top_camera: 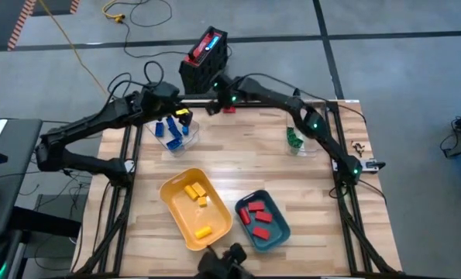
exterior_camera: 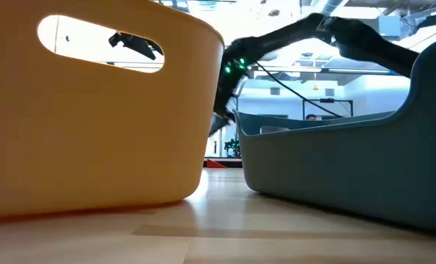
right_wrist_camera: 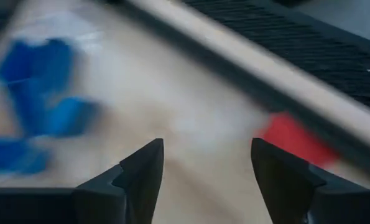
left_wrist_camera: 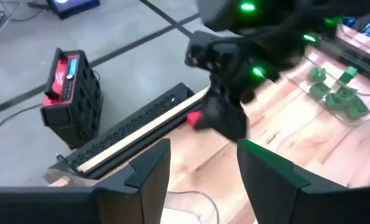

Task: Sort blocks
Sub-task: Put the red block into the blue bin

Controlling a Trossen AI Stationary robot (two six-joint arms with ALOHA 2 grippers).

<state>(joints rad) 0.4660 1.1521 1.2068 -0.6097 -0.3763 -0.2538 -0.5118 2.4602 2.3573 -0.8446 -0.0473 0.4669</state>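
R gripper (right_wrist_camera: pixel 203 180) is near the table's far edge, jaws apart w/ nothing in them, a red block (right_wrist_camera: pixel 293 142) just beside. L gripper (left_wrist_camera: pixel 200 180) is over the blue blocks (top_camera: pixel 170 130), holding a yellow block. Yellow blocks (top_camera: pixel 197 194) in yellow tray (top_camera: pixel 215 225); red ones in teal tray (top_camera: pixel 280 232).

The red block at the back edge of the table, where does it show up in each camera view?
High view: red block at the table's far edge, under the right gripper.
Low view: small red patch in the gap between the trays.
Left wrist view: red block partly hidden behind the right gripper.
Right wrist view: blurred red block ahead of the open fingers.
Shared landmark: the table's back rail.
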